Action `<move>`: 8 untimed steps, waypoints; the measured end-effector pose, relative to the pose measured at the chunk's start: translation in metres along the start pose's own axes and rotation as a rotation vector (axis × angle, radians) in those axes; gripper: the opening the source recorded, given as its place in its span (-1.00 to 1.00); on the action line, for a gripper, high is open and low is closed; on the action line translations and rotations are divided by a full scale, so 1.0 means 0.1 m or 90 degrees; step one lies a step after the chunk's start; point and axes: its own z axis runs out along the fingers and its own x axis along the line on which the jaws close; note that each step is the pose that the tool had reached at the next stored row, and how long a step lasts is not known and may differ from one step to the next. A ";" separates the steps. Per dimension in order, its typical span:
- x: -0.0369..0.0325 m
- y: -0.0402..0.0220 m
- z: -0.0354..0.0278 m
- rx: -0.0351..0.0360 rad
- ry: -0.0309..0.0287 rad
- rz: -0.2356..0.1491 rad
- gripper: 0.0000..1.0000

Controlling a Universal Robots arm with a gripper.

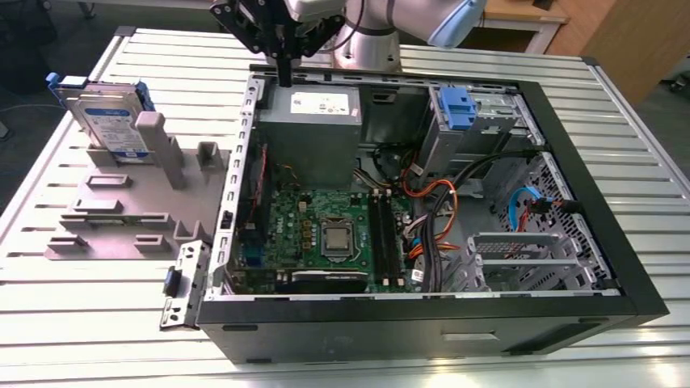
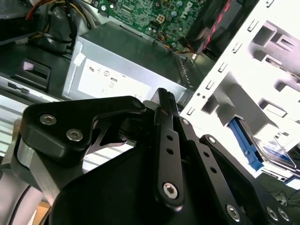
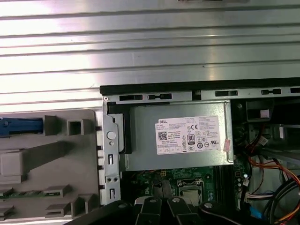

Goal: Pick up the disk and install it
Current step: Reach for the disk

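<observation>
The disk (image 1: 108, 120) stands on edge in a grey holder (image 1: 129, 202) at the exterior view's left, outside the computer case. It is silver with a white-and-blue label and blue rails. Its blue rail also shows in the first wrist view as the disk (image 3: 18, 125), and in the second wrist view as the disk (image 2: 255, 152) behind the holder. My gripper (image 1: 284, 78) hangs over the back wall of the case, above the power supply, well apart from the disk. The gripper (image 2: 164, 96) has its fingers pressed together with nothing between them. The gripper (image 3: 161, 206) also shows in the first wrist view.
The open computer case (image 1: 603, 242) lies on a slatted metal table (image 1: 65, 323). Inside are a grey power supply (image 1: 310, 121), a green motherboard (image 1: 323, 234), loose cables (image 1: 453, 202) and a blue-latched drive bay (image 1: 458, 109). The holder has several upright posts.
</observation>
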 end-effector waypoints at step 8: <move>0.201 -0.015 -0.003 0.0000 0.0000 0.000 -0.79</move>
